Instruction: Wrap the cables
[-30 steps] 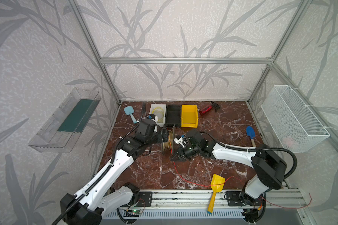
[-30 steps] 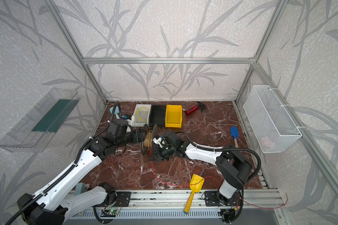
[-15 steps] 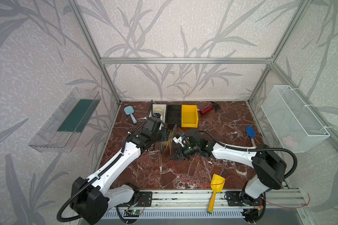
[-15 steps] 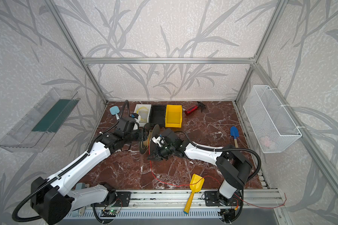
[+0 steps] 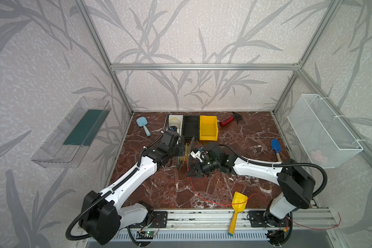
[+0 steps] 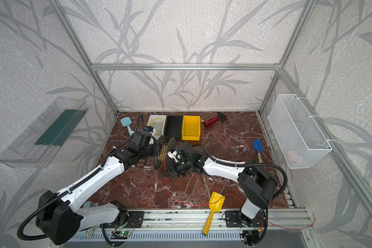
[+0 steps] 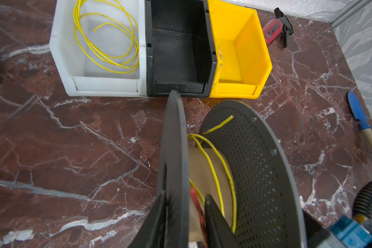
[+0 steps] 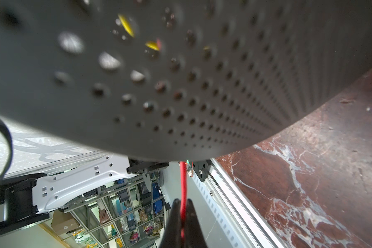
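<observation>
Your right claw (image 8: 183,201) pinches the red cable (image 8: 183,182), spool (image 8: 180,85) just ahead. Your left claw (image 7: 185,194) straddles its flange (image 7: 173,150); grip unclear.

Both your arms reach in, wrists nearly meeting.
Your left arm (image 5: 138,174) stretches forward and inward, its jaws standing partly apart; your right arm (image 5: 253,169) extends low across toward it, jaws pinched tight.

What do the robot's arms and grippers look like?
The left arm and the right arm have white shells with black joints and bases. A black corrugated hose runs along each, fastened with white ties. The left gripper and right gripper have black tapered fingers.
</observation>
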